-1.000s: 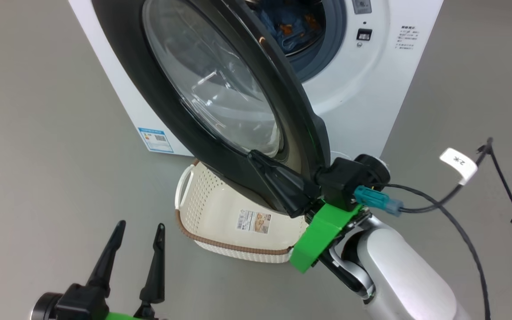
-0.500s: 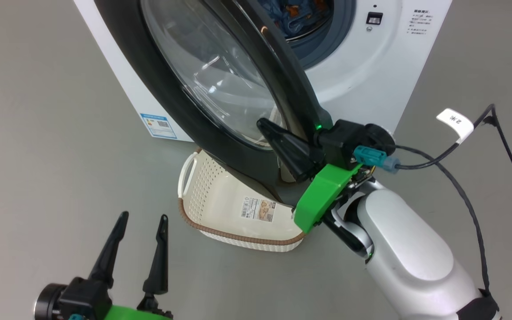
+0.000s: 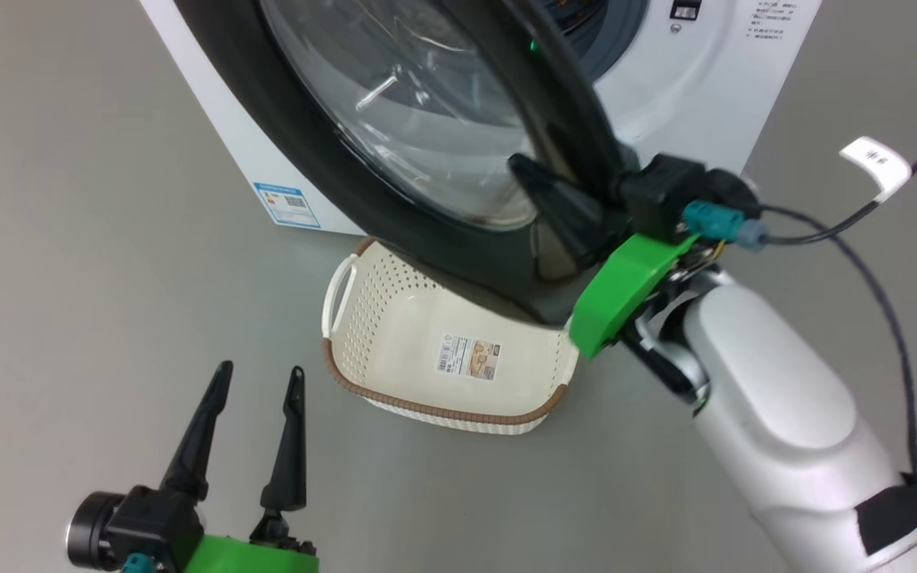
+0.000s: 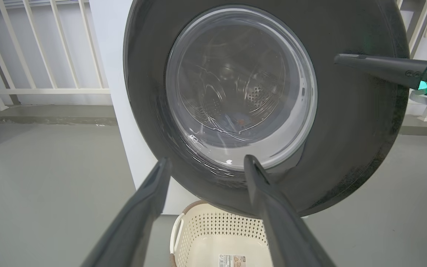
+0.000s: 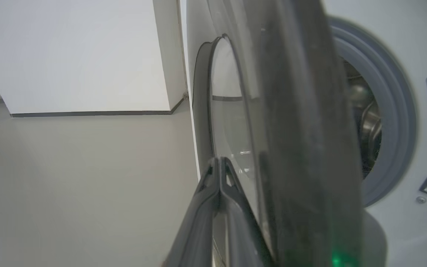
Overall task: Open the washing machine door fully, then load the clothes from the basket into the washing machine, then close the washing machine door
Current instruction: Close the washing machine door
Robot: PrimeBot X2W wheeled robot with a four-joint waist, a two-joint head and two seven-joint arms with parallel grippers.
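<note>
The washing machine [image 3: 689,103] stands at the top of the head view with its door [image 3: 307,143] partly open. My right gripper [image 3: 518,165] is shut, and its fingers lie against the door's outer face near the free edge. In the right wrist view the shut right gripper [image 5: 219,160] rests beside the door [image 5: 302,129], with the steel drum [image 5: 363,122] behind. The basket [image 3: 427,410] sits empty on the floor under the door. My left gripper [image 3: 259,368] stands open and empty well above the floor, apart from the basket. Through the door [image 4: 347,129] glass, a patch of blue clothes [image 4: 235,120] shows in the drum.
A black cable with a white tag [image 3: 872,163] hangs at the right by my right arm. A blue sticker [image 3: 287,205] marks the machine's lower left side. A white railing [image 4: 50,89] runs behind the machine. Grey floor surrounds the basket.
My right gripper has pushed the door toward the machine, so the drum opening shows less and more of the basket is uncovered. The head view has shifted. The left gripper stays open.
</note>
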